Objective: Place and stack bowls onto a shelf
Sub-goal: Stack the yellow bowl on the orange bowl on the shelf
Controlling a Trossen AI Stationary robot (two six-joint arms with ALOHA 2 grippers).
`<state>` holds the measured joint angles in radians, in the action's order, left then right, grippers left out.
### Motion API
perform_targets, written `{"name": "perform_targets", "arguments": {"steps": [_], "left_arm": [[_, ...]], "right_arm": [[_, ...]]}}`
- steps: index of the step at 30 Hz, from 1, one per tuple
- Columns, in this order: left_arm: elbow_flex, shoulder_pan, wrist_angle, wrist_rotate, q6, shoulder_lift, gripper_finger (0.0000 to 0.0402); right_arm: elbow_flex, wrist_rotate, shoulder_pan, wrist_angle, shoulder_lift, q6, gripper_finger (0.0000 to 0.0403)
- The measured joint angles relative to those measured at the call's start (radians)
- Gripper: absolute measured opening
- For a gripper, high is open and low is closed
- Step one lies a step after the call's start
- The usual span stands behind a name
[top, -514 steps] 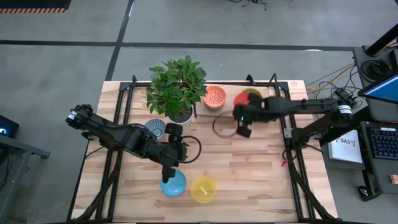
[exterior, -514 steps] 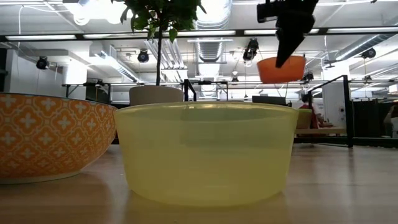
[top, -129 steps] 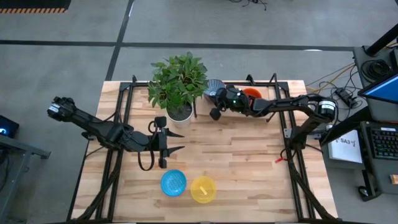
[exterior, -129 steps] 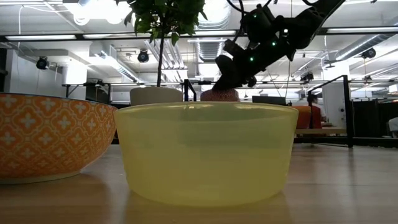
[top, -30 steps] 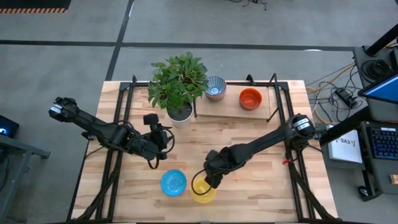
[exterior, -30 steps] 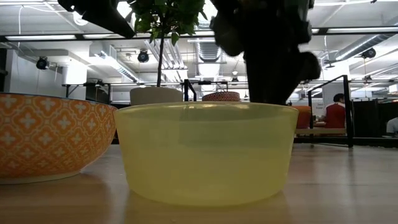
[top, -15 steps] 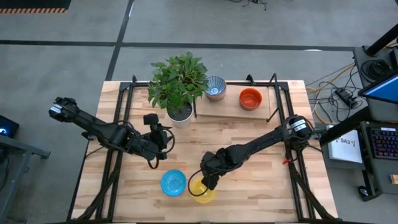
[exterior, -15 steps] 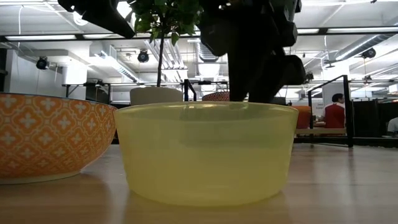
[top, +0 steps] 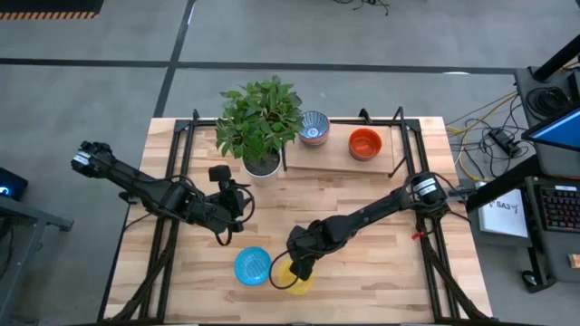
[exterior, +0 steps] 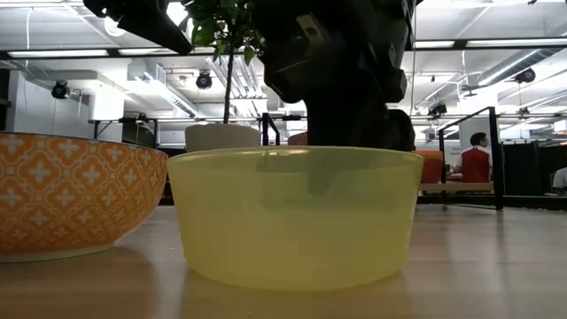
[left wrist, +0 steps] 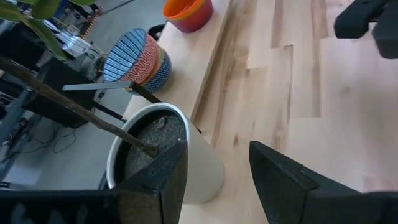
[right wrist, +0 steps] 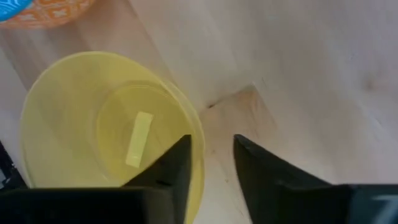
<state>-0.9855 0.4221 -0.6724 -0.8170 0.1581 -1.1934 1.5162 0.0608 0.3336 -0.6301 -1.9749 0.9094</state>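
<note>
A plain yellow bowl [top: 294, 277] [exterior: 292, 217] [right wrist: 106, 124] sits on its base near the table's front edge. My right gripper [top: 300, 266] [right wrist: 211, 146] is lowered onto its right rim, open, with one finger inside the bowl and one outside. A bowl that is blue inside and orange-patterned outside [top: 253, 266] [exterior: 71, 190] stands just left of it. On the shelf [top: 340, 158] at the back stand a blue-white striped bowl stack [top: 314, 128] [left wrist: 138, 59] and an orange-red bowl [top: 365, 143]. My left gripper [top: 237, 195] [left wrist: 217, 155] waits open at mid-left. My right gripper comes from above, slanting from the table's right, and straddles the yellow bowl's right rim [right wrist: 200, 149]. A gap shows between the fingers, and I cannot tell whether either finger touches the rim. The bowl stays on the table.
A leafy plant in a white pot [top: 263, 167] [left wrist: 155, 149] stands at the shelf's left end, close in front of my left gripper. Black metal posts [top: 397, 145] frame the shelf. Bare wooden tabletop [top: 362, 272] lies right of the yellow bowl.
My right gripper has moved far toward the table's front edge and down onto the yellow bowl; in the low view one finger now shows inside the bowl through its wall.
</note>
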Motion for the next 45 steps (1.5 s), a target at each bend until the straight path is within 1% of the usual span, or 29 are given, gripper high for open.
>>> {"name": "perform_targets", "arguments": {"steps": [4, 5, 10, 13, 18, 21, 25, 27, 29, 34, 37, 40, 43, 45], "left_arm": [[0.000, 0.000, 0.001, -0.012, 0.000, 0.000, 0.0155], [0.000, 0.000, 0.002, -0.012, -0.003, 0.000, 0.0155], [0.000, 0.000, 0.009, -0.014, -0.010, 0.000, 0.0155], [0.000, 0.000, 0.010, -0.030, -0.011, 0.000, 0.0155], [0.000, 0.000, 0.017, -0.064, -0.011, 0.000, 0.0155], [0.000, 0.000, 0.023, -0.065, -0.015, 0.000, 0.0155], [0.000, 0.000, 0.026, -0.067, -0.016, 0.000, 0.0155], [0.000, 0.000, 0.028, -0.067, -0.016, 0.000, 0.0155], [0.000, 0.000, 0.029, -0.069, -0.017, 0.000, 0.0155], [0.000, 0.000, 0.030, -0.127, -0.019, 0.000, 0.0155], [0.000, 0.000, 0.029, -0.139, -0.019, 0.000, 0.0155], [0.000, 0.000, 0.029, -0.142, -0.019, 0.000, 0.0155], [0.000, 0.000, 0.029, -0.144, -0.020, 0.000, 0.0155], [0.000, 0.000, 0.029, -0.144, -0.020, 0.000, 0.0155]], "right_arm": [[0.000, 0.000, -0.002, 0.000, 0.011, -0.022, 0.0030], [0.000, -0.001, -0.003, 0.000, 0.014, -0.031, 0.0020], [0.000, 0.002, -0.028, -0.054, 0.041, -0.063, 0.0009], [0.000, 0.003, -0.061, -0.131, 0.089, -0.101, 0.0009], [0.000, -0.012, -0.154, -0.263, 0.213, -0.180, 0.0009], [0.000, -0.052, -0.226, -0.342, 0.307, -0.231, 0.0009], [0.001, -0.149, -0.354, -0.502, 0.429, -0.290, 0.0009], [0.001, -0.191, -0.438, -0.575, 0.487, -0.317, 0.0009], [0.001, -0.206, -0.534, -0.616, 0.545, -0.352, 0.0009], [0.001, -0.214, -0.812, -0.642, 0.647, -0.466, 0.0008], [-0.003, -0.213, -0.970, -0.645, 0.670, -0.539, 0.0008], [-0.015, -0.186, -1.090, -0.646, 0.669, -0.595, 0.0008], [-0.032, -0.159, -1.163, -0.645, 0.648, -0.640, 0.0008], [-0.046, -0.157, -1.183, -0.644, 0.628, -0.657, 0.0008]]}}
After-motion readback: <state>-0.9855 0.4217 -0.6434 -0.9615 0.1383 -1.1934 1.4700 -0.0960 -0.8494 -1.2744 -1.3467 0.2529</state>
